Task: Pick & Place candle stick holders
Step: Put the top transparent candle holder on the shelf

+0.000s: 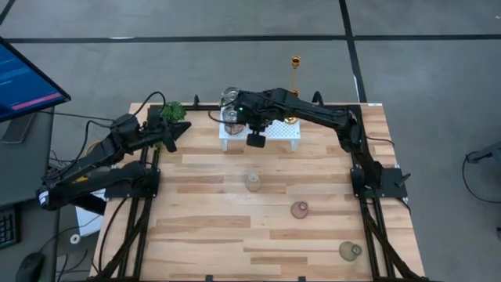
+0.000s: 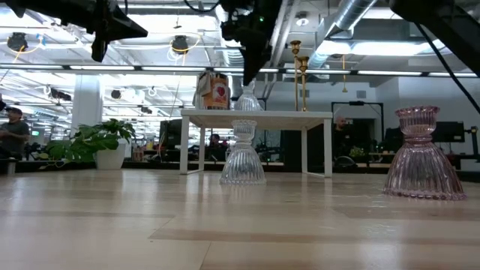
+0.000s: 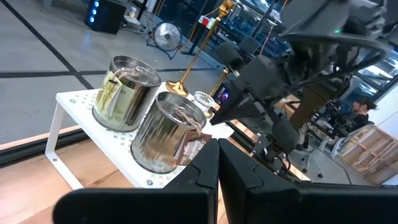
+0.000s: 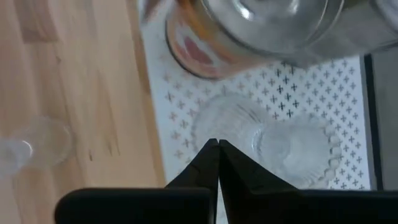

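A tall gold candle stick holder (image 1: 295, 78) stands by its round base on the far side of a small white stand (image 1: 274, 137). It also shows in the low view (image 2: 295, 71) and the left wrist view (image 3: 198, 50), with a second thin gold stem (image 2: 304, 79) beside it. No short gold cups show. My right gripper (image 4: 214, 144) is shut and empty, pointing down above the stand (image 2: 253, 64), over a clear glass piece (image 4: 292, 149). My left gripper (image 3: 217, 149) is shut and empty, raised near the table's far left corner (image 1: 174, 129).
Two silvery tin cans (image 3: 127, 90) (image 3: 168, 130) stand on the stand's left end. Three small glass vases stand on the wooden table: clear (image 1: 252, 182), pink (image 1: 299, 209), greenish (image 1: 350, 251). A small green plant (image 1: 172, 111) sits at the far left.
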`<state>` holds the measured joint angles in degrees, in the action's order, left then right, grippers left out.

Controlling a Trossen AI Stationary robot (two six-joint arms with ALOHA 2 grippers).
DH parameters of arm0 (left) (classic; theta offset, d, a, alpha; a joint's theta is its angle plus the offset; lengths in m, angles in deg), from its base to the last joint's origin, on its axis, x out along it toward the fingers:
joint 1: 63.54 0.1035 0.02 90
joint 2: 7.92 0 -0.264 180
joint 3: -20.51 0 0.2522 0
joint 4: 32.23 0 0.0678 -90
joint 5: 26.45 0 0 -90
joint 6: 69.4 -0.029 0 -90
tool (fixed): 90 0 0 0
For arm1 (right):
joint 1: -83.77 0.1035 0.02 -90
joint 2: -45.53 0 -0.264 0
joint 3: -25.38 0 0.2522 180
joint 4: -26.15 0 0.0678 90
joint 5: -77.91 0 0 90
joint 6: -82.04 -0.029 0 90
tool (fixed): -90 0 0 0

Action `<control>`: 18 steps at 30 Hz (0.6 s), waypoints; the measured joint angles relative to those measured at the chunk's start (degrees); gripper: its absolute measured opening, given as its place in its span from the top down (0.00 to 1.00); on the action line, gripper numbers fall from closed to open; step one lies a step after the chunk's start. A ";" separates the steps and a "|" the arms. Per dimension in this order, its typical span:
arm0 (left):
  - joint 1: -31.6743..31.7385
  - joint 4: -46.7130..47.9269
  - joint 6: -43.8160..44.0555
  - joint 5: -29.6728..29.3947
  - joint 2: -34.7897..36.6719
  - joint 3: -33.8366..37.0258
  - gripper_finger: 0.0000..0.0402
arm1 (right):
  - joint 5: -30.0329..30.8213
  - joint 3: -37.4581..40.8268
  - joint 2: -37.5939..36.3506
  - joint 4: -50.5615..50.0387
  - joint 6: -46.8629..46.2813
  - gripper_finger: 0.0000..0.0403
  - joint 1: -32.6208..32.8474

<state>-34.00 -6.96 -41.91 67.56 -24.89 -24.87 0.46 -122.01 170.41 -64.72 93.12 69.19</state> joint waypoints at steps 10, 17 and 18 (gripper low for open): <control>0.00 0.00 -0.20 -0.07 0.00 0.00 0.99 | -0.03 0.07 0.02 4.05 0.08 1.00 -2.81; 0.00 0.01 -0.20 -0.09 0.00 0.00 0.99 | 0.89 0.07 0.02 6.60 0.08 1.00 -4.13; 0.00 0.00 -0.20 -0.09 0.00 0.00 0.99 | 1.40 0.07 0.02 6.61 0.08 1.00 -4.31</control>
<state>-34.00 -6.96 -42.11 67.47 -24.89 -24.87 1.86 -121.94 170.43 -58.11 93.20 64.88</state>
